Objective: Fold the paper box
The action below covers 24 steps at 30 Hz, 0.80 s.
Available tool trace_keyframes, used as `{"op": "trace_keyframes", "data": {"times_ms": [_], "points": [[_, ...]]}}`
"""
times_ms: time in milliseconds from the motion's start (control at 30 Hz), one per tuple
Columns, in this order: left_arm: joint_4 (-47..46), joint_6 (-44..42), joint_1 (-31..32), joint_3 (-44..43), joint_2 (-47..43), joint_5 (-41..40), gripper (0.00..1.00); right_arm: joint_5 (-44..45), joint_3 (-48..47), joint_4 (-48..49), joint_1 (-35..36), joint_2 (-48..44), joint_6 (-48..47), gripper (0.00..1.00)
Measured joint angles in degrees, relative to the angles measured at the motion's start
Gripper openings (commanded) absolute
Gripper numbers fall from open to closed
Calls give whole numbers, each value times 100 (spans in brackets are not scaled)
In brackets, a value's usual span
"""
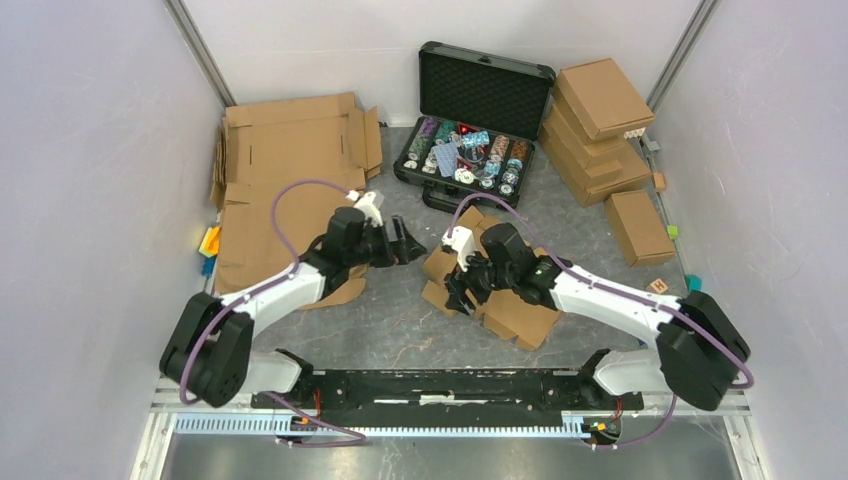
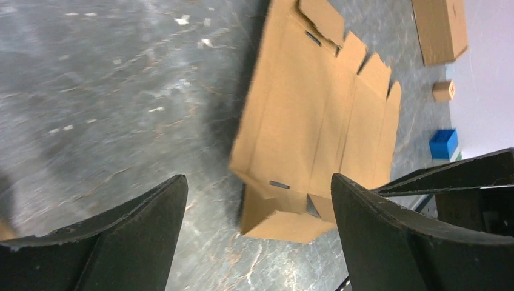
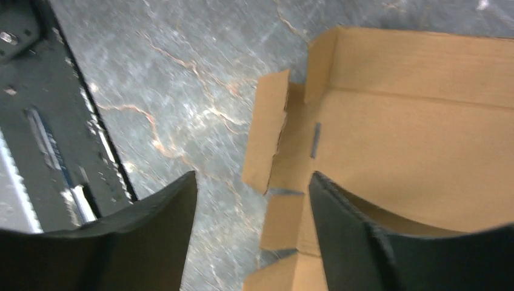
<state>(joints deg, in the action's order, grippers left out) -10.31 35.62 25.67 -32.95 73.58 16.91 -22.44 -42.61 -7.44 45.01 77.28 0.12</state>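
Cardboard paper box (image 1: 520,318) lies beneath the parted, down-tilted right tool (image 1: 462,292).

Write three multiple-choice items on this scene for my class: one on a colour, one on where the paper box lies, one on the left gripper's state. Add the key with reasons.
1. What colour is the open case? A black; B red; C white.
2. Where does the paper box lie? A inside the case; B on the table under the right gripper; C on the case's lid.
3. How is the left gripper? A shut on the paper box; B shut on the case; C open, empty.
Key: A, its shell and foam are black; B, the top view shows it mid-table beneath that gripper; C, its fingers stand apart with nothing between.
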Motion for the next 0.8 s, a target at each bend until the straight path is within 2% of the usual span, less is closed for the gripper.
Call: {"op": "trace_keyframes", "data": {"times_ms": [200,500,667,800], "points": [[664,-396,640,-1045,800,-48,93,979,385,-365,-33,-1012,129,82],[1886,-866,890,-2649,2253,-348,89,2732,752,-570,-623,-2448,870,82],[2400,-1071,894,-3331,2933,-463,88,3056,988,-673,-844,-3038,1080,88],[2632,-1174,892,-3829,3416,-251,84,2876,1145,-680,-988,-3185,1314,88]]}}
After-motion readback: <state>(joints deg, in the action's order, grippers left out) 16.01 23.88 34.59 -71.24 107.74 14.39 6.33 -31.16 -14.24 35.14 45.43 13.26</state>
